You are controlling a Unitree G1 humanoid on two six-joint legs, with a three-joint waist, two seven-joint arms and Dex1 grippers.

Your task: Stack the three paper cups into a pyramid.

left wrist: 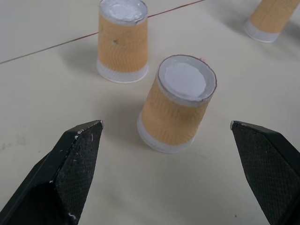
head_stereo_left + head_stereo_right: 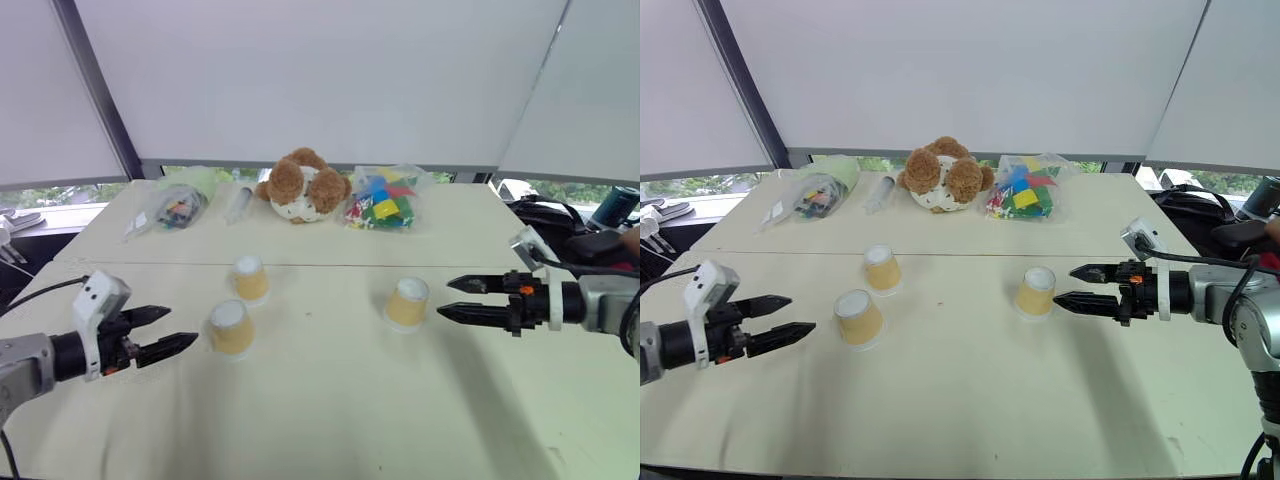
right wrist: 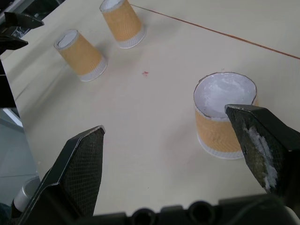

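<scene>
Three paper cups (image 2: 249, 279) (image 2: 231, 328) (image 2: 407, 303), tan sides, upside down, standing apart on the table, unstacked

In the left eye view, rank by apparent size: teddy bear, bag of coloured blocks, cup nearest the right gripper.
1. Teddy bear and bag of coloured blocks: look alike, no ranking.
2. Cup nearest the right gripper: clearly smallest, though closer to the camera.

I see three small tapered paper cups, the nearest to my left side (image 2: 231, 327), one behind it (image 2: 249, 279) and one on my right (image 2: 407, 303), all tan-yellow with a faint wavy embossed pattern and white round ends. The flat table top (image 2: 320, 400) is pale cream. The plush teddy bear (image 2: 303, 185) is brown with a white dotted body. The clear bag of blocks (image 2: 384, 198) shows red, yellow, green and blue.
</scene>
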